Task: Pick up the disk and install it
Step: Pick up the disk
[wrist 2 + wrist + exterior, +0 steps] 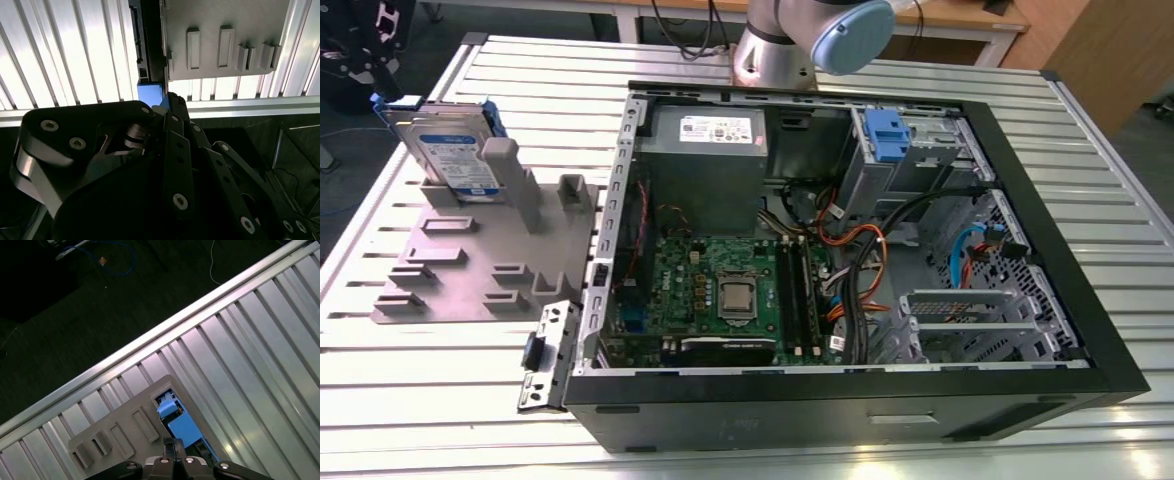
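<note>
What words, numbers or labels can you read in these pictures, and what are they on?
White-and-blue label on the disk, standing upright in the gray holder: print too small to read.
White label on the power supply inside the computer case: print too small to read.
No text can be quoted.

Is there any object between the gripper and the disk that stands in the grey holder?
Nothing visible stands between them. In the first wrist view the gripper points at the disk, upright in its slot of the grey holder, and the gap between them looks free.
</note>
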Robot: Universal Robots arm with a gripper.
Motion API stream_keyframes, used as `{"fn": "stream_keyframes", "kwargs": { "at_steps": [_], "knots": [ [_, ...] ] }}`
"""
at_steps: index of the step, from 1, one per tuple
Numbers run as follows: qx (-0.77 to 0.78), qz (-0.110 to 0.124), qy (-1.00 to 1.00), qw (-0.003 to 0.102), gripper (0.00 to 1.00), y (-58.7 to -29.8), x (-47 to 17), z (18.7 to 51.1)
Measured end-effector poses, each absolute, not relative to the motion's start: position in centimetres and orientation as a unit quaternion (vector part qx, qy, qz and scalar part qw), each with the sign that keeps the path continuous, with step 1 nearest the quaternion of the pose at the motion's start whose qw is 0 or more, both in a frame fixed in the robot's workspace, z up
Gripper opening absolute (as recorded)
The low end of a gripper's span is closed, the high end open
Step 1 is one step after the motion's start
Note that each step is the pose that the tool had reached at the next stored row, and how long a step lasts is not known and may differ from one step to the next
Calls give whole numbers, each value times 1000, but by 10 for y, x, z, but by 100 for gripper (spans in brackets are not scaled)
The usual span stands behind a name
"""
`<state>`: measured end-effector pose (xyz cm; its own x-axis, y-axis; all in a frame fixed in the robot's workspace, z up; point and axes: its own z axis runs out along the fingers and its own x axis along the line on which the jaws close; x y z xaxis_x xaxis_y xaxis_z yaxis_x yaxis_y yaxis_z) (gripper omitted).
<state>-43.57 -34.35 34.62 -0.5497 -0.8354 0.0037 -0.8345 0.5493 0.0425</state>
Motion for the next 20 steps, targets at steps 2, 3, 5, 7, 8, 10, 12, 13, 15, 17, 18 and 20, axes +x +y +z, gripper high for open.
{"fn": "stream_keyframes", "kwargs": {
  "at_steps": [2, 3, 5, 7, 8, 10, 12, 13, 15, 17, 18, 20],
  "knots": [
    [475, -18, -880, 12, 11, -344, -436, 346],
    [475, -18, -880, 12, 11, -344, -436, 346],
    [475, -18, -880, 12, 11, -344, -436, 346],
    [475, -18, -880, 12, 11, -344, -436, 346],
    [475, -18, -880, 12, 11, -344, -436, 346],
    [475, -18, -880, 12, 11, -344, -436, 346],
    [476, -18, -879, 12, 11, -344, -436, 346],
    [477, -18, -878, 12, 11, -344, -436, 346],
    [480, -18, -877, 12, 11, -344, -436, 346],
    [482, -18, -876, 12, 11, -344, -436, 346],
    [484, -18, -875, 12, 11, -344, -436, 346],
    [486, -18, -873, 12, 11, -344, -436, 346]
  ]
}}
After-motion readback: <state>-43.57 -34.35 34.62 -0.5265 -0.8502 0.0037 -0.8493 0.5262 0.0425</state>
